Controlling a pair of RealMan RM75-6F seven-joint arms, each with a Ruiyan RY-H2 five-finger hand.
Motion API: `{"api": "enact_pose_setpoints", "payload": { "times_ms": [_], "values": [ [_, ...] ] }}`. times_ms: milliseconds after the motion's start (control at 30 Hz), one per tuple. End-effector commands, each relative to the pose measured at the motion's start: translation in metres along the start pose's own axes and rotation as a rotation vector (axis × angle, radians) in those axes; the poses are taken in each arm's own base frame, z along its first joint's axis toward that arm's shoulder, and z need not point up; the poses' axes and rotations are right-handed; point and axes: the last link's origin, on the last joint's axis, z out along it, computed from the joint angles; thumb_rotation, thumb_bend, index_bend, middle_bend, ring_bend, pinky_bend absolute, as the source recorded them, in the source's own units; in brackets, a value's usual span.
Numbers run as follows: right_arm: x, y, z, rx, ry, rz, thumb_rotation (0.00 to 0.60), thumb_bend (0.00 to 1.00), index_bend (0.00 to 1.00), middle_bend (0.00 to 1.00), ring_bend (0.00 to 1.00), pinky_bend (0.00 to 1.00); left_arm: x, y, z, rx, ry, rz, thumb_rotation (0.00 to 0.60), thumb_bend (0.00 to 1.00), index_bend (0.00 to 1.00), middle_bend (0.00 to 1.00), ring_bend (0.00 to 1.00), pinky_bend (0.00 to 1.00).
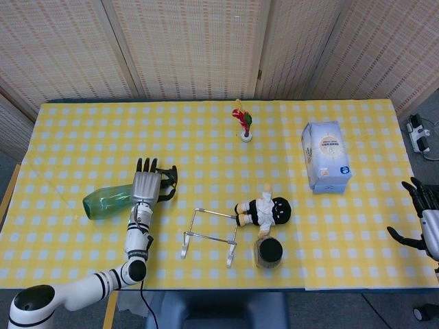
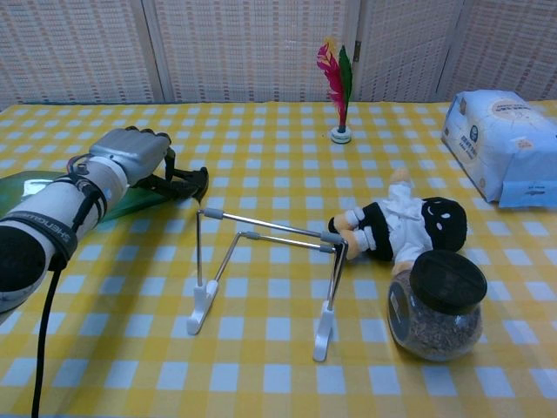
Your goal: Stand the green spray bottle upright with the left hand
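Observation:
The green spray bottle (image 1: 105, 203) lies on its side on the yellow checked cloth, left of centre, its black spray head (image 1: 169, 178) pointing right. My left hand (image 1: 145, 186) lies over the bottle's neck, palm down, fingers stretched past it. In the chest view the left hand (image 2: 132, 155) covers the neck, its fingers arched down just behind the spray head (image 2: 193, 182); the green body (image 2: 24, 188) shows behind the wrist. No firm grip is visible. My right hand (image 1: 424, 219) hangs off the table's right edge, fingers apart and holding nothing.
A white wire rack (image 1: 209, 236) stands just right of the bottle, with a doll (image 1: 264, 211) and a dark-lidded jar (image 1: 268, 252) beyond it. A feather shuttlecock (image 1: 242, 125) stands at the back, and a wipes pack (image 1: 326, 156) lies at the right.

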Motion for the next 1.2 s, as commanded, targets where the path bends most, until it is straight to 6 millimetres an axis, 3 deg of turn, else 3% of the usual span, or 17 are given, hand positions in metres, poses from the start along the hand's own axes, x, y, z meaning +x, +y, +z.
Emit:
{"api": "enact_pose_setpoints", "payload": {
  "times_ms": [33, 300, 367, 467, 567, 867, 1033, 1200],
  "values": [
    [0.000, 0.001, 0.001, -0.004, -0.003, -0.001, 0.600, 0.28, 0.00, 0.00, 0.00, 0.00, 0.004, 0.002, 0.005, -0.011, -0.014, -0.017, 0.152, 0.32, 0.42, 0.08, 0.00, 0.00],
    [0.000, 0.003, 0.003, -0.017, -0.001, -0.003, 0.600, 0.28, 0.00, 0.00, 0.00, 0.00, -0.004, 0.000, 0.012, -0.014, -0.041, -0.005, 0.161, 0.32, 0.39, 0.08, 0.00, 0.00],
    [0.000, 0.003, 0.003, -0.016, -0.001, -0.003, 0.600, 0.28, 0.00, 0.00, 0.00, 0.00, -0.005, 0.000, 0.012, -0.017, -0.040, 0.004, 0.198, 0.32, 0.39, 0.08, 0.00, 0.00],
    [0.000, 0.002, 0.003, -0.014, -0.003, -0.004, 0.600, 0.28, 0.00, 0.00, 0.00, 0.00, -0.007, -0.001, 0.012, -0.021, -0.031, 0.023, 0.331, 0.32, 0.39, 0.08, 0.00, 0.00],
    [0.000, 0.002, 0.002, -0.012, -0.004, -0.004, 0.600, 0.28, 0.00, 0.00, 0.00, 0.00, -0.009, -0.003, 0.012, -0.024, -0.021, 0.052, 0.407, 0.32, 0.39, 0.08, 0.00, 0.00],
    [0.001, 0.002, 0.001, -0.010, -0.004, -0.004, 0.600, 0.28, 0.00, 0.00, 0.00, 0.00, -0.011, -0.003, 0.015, -0.019, 0.015, 0.052, 0.492, 0.32, 0.45, 0.08, 0.00, 0.00],
    [0.000, 0.001, 0.002, -0.009, -0.006, -0.004, 0.600, 0.28, 0.00, 0.00, 0.00, 0.00, -0.012, -0.006, 0.016, 0.008, 0.054, 0.035, 0.598, 0.37, 0.52, 0.11, 0.02, 0.00],
    [0.000, 0.000, 0.002, -0.007, -0.003, -0.007, 0.600, 0.28, 0.00, 0.00, 0.00, 0.00, -0.015, -0.009, 0.018, 0.024, 0.054, 0.021, 0.600, 0.43, 0.57, 0.13, 0.05, 0.00]
  ]
}}
